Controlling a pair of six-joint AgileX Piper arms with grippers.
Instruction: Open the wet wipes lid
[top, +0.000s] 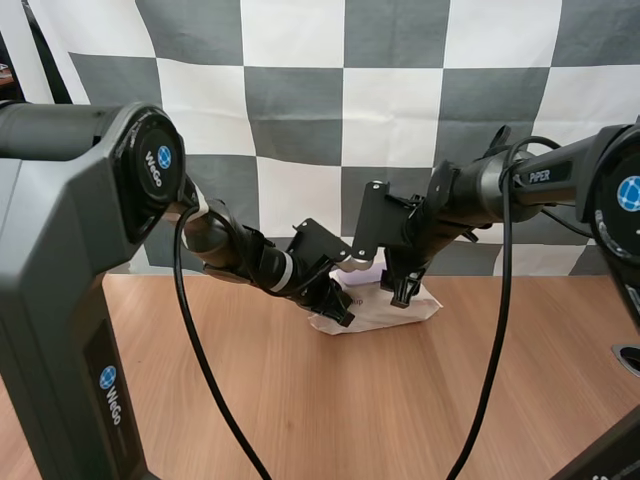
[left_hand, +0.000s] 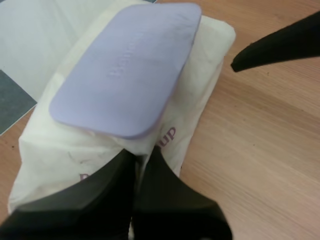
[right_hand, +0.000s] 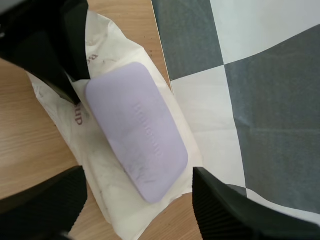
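Note:
The white pack of wet wipes (top: 385, 310) lies on the wooden table near its back edge. Its lilac lid (left_hand: 125, 70) (right_hand: 137, 130) lies flat and closed on the pack (left_hand: 200, 65) (right_hand: 112, 200). My left gripper (top: 338, 308) (left_hand: 142, 154) is shut. Its fingers lie together as one dark wedge, and the tips rest on the wrapper just beside the lid's near edge. My right gripper (top: 402, 290) (right_hand: 135, 210) is open and hovers over the pack's other end, with one finger on each side of it. One right fingertip (left_hand: 240, 64) shows beside the pack's far corner.
Bare wooden table (top: 330, 410) stretches in front of the pack. A dark round opening (top: 630, 355) sits at the table's right edge. Both arms reach in over the back of the table and crowd the pack.

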